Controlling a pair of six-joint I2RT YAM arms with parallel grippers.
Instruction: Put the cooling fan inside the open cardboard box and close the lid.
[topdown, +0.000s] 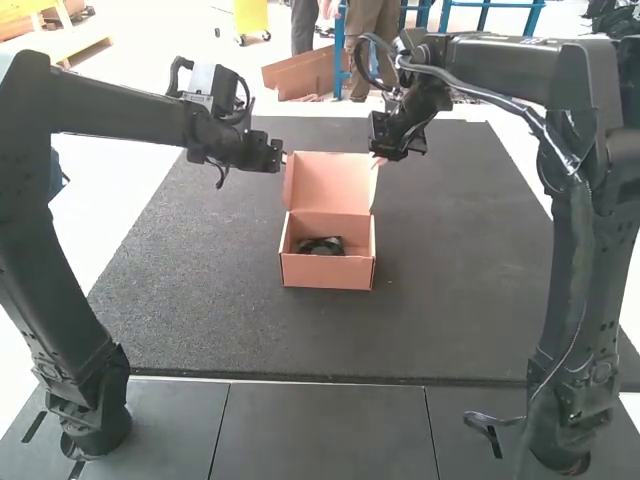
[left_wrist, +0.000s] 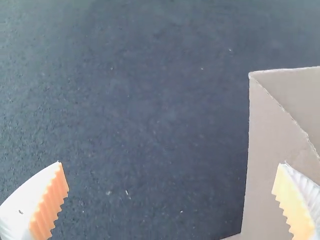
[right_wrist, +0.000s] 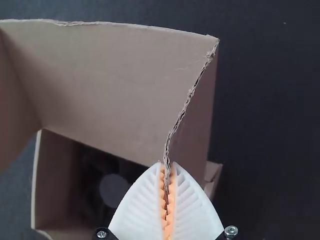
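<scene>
The fan (topdown: 322, 245) already sits in the box (topdown: 328, 268) at centre frame. The right hand (right_wrist: 166, 172) pinches the upright lid (topdown: 330, 182) by its edge, the left hand (left_wrist: 169, 182) gapes wide, and closing remains.

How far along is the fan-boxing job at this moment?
Done: the cooling fan lies inside the cardboard box. In hand: the right gripper is shut on the side edge of the upright lid, and the left gripper is open beside the lid's other corner. Left: the lid is not yet folded down over the box.
</scene>
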